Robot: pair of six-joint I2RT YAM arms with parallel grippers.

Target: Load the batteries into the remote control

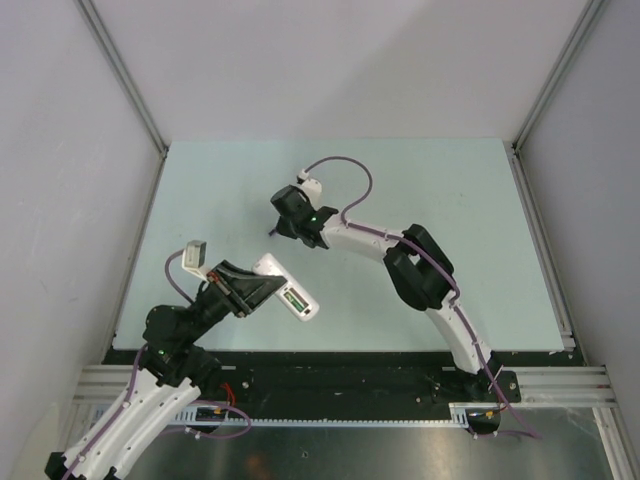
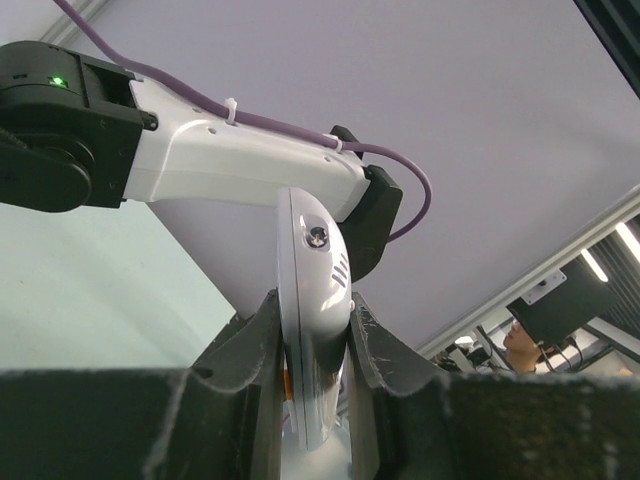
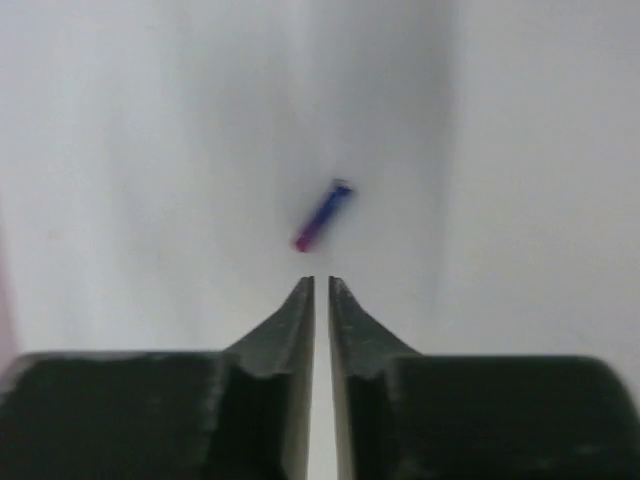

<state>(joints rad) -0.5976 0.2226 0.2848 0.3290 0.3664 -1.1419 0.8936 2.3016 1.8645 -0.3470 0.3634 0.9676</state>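
Purple slim cylindrical battery [image 3: 322,215] lies just ahead of the right gripper [image 3: 321,285] (fingers nearly together, empty), long axis diagonal; left gripper [image 2: 313,298] clamps the white plastic remote control [image 2: 318,265].

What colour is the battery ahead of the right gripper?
Battery: blue-purple with a pink end, blurred. Best in the right wrist view.
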